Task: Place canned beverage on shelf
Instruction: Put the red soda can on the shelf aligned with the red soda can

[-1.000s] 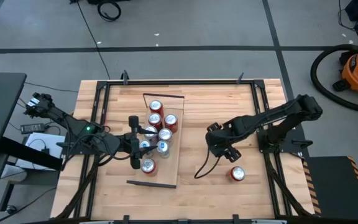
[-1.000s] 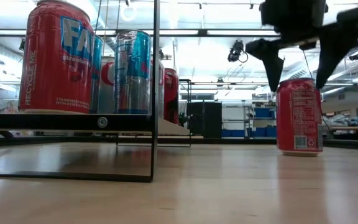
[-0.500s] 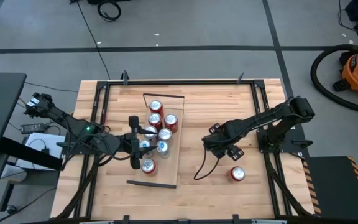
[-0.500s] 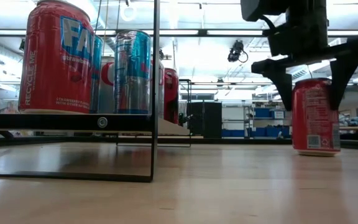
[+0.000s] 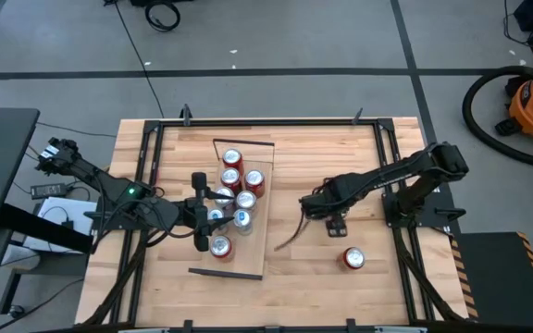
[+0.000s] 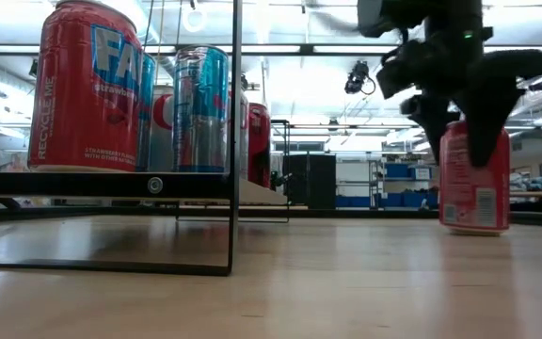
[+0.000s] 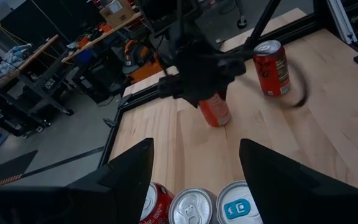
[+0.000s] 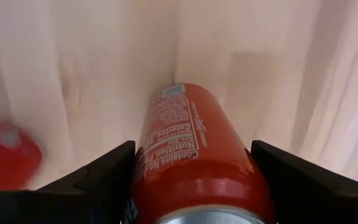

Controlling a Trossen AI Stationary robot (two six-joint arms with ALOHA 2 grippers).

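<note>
Lower than a second ago, the right gripper [image 5: 327, 205] has the loose red can [image 5: 353, 258] near it, alone on the pale planks. From above, the shelf [image 5: 243, 264], a long light-wood board, carries about eight round can tops [image 5: 232, 158]. One or two are partly covered by the left gripper [image 5: 202, 225], which hangs over them.

At bench height, at least five cylinders can be told apart on the shelf, the nearest cut off at the frame's top. The right gripper's blurred fingers come down over one held red can [image 6: 475, 179]; whether its base touches the wood is unclear.

The left wrist view shows its own fingers spread wide with nothing between them, three shiny lids cropped below, and both red cans beyond.

The right wrist view shows its fingers pressed against both sides of the smooth held red can.
</note>
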